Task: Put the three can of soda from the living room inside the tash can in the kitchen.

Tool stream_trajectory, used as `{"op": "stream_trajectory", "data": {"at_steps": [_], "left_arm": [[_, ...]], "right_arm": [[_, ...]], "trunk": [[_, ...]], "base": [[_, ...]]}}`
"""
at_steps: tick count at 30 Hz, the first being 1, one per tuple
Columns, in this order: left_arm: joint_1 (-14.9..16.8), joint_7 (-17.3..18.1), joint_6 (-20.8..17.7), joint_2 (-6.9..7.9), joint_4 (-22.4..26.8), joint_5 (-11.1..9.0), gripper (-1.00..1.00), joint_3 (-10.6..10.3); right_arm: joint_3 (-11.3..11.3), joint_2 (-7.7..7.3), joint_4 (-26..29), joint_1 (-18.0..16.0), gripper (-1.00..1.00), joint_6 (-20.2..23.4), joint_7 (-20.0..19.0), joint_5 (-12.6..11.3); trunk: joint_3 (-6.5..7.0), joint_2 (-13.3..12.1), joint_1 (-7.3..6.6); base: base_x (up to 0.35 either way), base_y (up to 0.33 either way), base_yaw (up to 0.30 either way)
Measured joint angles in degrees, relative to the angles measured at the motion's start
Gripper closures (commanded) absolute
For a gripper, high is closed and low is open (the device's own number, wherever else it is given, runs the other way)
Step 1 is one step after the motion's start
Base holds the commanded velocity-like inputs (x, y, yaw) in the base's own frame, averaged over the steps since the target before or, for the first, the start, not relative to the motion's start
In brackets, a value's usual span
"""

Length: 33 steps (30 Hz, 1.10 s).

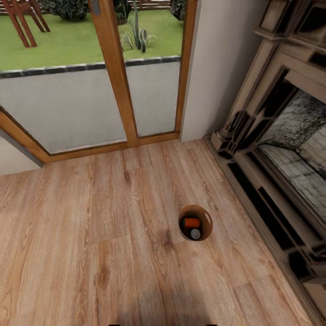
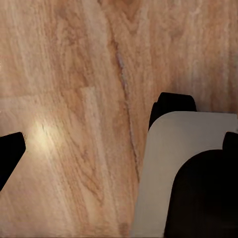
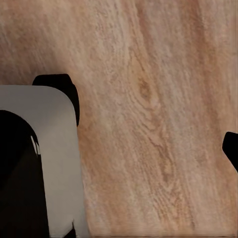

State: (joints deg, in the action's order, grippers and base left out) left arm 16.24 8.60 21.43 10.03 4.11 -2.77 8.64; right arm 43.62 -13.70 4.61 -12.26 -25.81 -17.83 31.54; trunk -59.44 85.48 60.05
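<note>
My left gripper: in the left wrist view a dark fingertip point(image 2: 10, 148) shows at both the left and right edges, so the jaws stand wide open. Nothing lies against the tips that I can see.
My right gripper: in the right wrist view one dark fingertip point(image 3: 231, 147) pokes in at the edge; I cannot tell how wide the jaws stand here.
Under my hands: both wrist views look down on the wood plank floor point(image 2: 74, 74), with a pale grey rounded panel of my base point(image 2: 173, 168) and a black wheel-like part point(image 2: 172, 105) at its corner.
Tash can: in the head view it stands upright on the floor point(image 1: 90, 226), right of centre, a small cylinder with a brown inside point(image 1: 195, 222), near the fireplace but apart from it.
Cans of soda: an orange can point(image 1: 192, 222) lies inside the bin, and a grey metal top point(image 1: 195, 233) of another can shows just beside it. I cannot tell whether a third is in there.
Fireplace: its dark moulded surround point(image 1: 271, 136) and stone-lined opening run along the right side.
Glass door: wood-framed panes point(image 1: 113, 90) stand ahead, with a paved strip, lawn and plants outside.
Wall: a pale section point(image 1: 213, 68) sits between door and fireplace.
</note>
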Motion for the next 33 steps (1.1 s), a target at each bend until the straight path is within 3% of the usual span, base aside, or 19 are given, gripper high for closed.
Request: {"op": "stream_trajectory", "data": {"at_steps": [5, 12, 13, 20, 33], "left_arm": [[-1.14, -0.65, 0.87, 0.1, -2.8, -0.06, -1.0, 0.08], [-5.77, -2.99, 1.01, 0.67, -4.02, -0.2, -1.0, 0.21], [-7.64, -3.5, 0.99, 1.09, -4.14, -0.36, -1.0, 0.38], [-11.09, -6.48, 0.98, 1.95, -4.23, -0.68, -1.0, 0.84], [-14.12, -7.82, 1.23, 2.75, -4.19, -1.85, -1.0, 1.1]], "right_arm": [[0.0, 0.0, -0.46, 0.42, -1.0, -0.01, 0.28, -0.02], [0.0, 0.0, -0.75, 0.56, -1.0, -0.01, 0.4, -0.06], [0.0, 0.0, -0.8, 0.57, -1.0, -0.02, 0.4, -0.09], [0.0, 0.0, -1.46, 0.58, -1.0, 0.0, 0.4, -0.14], [0.0, 0.0, -1.68, 1.07, -1.0, -0.01, 0.48, -0.15]], "trunk": [[0.9, -2.01, -1.1], [2.15, -4.81, -2.64], [2.33, -5.22, -2.86], [3.59, -8.02, -4.39], [5.93, -13.24, -7.25]], "base": [[0.0, 0.0, 0.0], [0.0, 0.0, 0.0], [0.0, 0.0, 0.0], [0.0, 0.0, 0.0], [0.0, 0.0, 0.0]]}}
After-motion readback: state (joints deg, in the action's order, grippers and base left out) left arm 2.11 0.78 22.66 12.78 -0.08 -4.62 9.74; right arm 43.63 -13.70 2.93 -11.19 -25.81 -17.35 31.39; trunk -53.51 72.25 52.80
